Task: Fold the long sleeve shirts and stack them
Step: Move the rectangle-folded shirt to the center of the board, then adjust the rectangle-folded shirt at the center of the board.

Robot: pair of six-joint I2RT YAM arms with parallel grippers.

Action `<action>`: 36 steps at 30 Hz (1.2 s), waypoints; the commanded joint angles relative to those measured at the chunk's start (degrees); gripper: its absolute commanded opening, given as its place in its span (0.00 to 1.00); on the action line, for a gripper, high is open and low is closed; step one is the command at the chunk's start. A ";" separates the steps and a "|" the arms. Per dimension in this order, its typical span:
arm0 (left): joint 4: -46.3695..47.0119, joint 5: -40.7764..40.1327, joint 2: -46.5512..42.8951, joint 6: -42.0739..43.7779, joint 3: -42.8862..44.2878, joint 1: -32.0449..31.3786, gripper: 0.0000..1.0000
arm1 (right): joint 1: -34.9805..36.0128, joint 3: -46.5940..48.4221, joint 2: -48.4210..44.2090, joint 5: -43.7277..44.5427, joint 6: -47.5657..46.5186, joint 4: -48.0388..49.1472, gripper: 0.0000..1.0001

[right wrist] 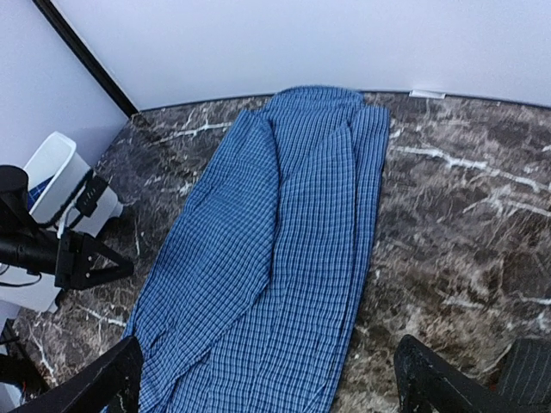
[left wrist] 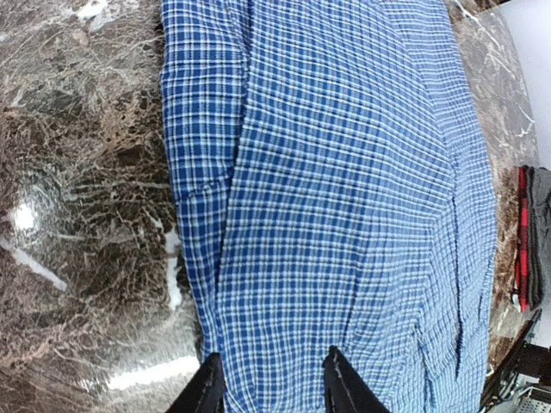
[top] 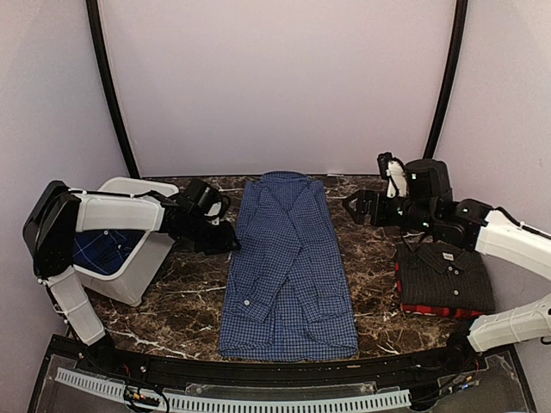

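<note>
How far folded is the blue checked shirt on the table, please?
Partly folded: the blue checked shirt lies flat as a long narrow strip, sides turned in over the middle, not yet folded across its length.

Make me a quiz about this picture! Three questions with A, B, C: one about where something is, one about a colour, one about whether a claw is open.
1. Where is the black shirt?
A. on top of the red plaid shirt
B. underneath it
C. far from it

2. What colour is the middle shirt?
A. yellow
B. blue-and-white check
C. plain green

3. How is the right gripper?
A. shut on a shirt
B. shut on nothing
C. open

Answers: 1 A, red plaid peeks out beneath it; 2 B, blue checks show in every view; 3 C, its fingers stand wide apart.
</note>
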 commanded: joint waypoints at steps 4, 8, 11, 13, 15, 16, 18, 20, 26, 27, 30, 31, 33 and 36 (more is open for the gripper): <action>-3.44 5.41 -8.32 -0.07 -8.20 -1.47 0.38 | 1.87 -8.11 -2.57 -9.34 10.10 -1.42 0.98; -5.17 5.90 -12.79 -1.19 -11.57 -4.08 0.38 | 5.15 -10.39 -1.77 -10.89 13.24 -4.61 0.94; -5.00 6.83 -14.44 -2.55 -12.53 -8.20 0.38 | 8.54 -10.28 -0.60 -11.23 15.19 -7.28 0.87; -5.11 7.57 -14.26 -3.43 -12.20 -10.97 0.37 | 12.47 -8.75 0.89 -9.13 15.73 -9.58 0.84; -4.89 7.69 -13.63 -4.33 -12.08 -13.35 0.36 | 17.24 -7.11 3.06 -6.38 16.07 -12.16 0.78; -4.56 7.61 -13.23 -5.10 -12.24 -13.91 0.36 | 19.20 -6.52 4.15 -4.11 16.48 -13.55 0.77; -4.34 7.24 -13.10 -6.19 -12.90 -15.03 0.35 | 21.99 -6.27 5.90 -2.48 17.78 -15.58 0.75; -4.29 6.52 -13.85 -7.28 -14.16 -15.56 0.35 | 23.67 -7.70 6.40 -3.03 19.72 -15.51 0.75; -4.18 5.33 -18.31 -10.38 -20.28 -15.67 0.35 | 24.74 -15.21 3.17 -8.29 25.85 -10.36 0.68; -3.88 6.05 -18.99 -10.68 -20.89 -15.69 0.35 | 24.74 -16.18 2.81 -8.99 26.45 -9.88 0.65; -1.96 7.67 -20.74 -11.58 -23.03 -15.69 0.32 | 24.63 -16.87 2.01 -9.82 26.88 -10.48 0.52; -1.83 7.93 -21.60 -11.51 -23.14 -15.74 0.32 | 24.71 -16.67 1.72 -9.49 26.67 -11.21 0.49; -2.35 7.89 -22.47 -10.88 -22.82 -15.80 0.31 | 24.73 -15.81 1.51 -9.26 25.49 -12.11 0.46; -2.88 7.61 -23.08 -10.38 -22.08 -16.11 0.31 | 25.10 -13.71 3.51 -11.18 23.31 -10.97 0.42</action>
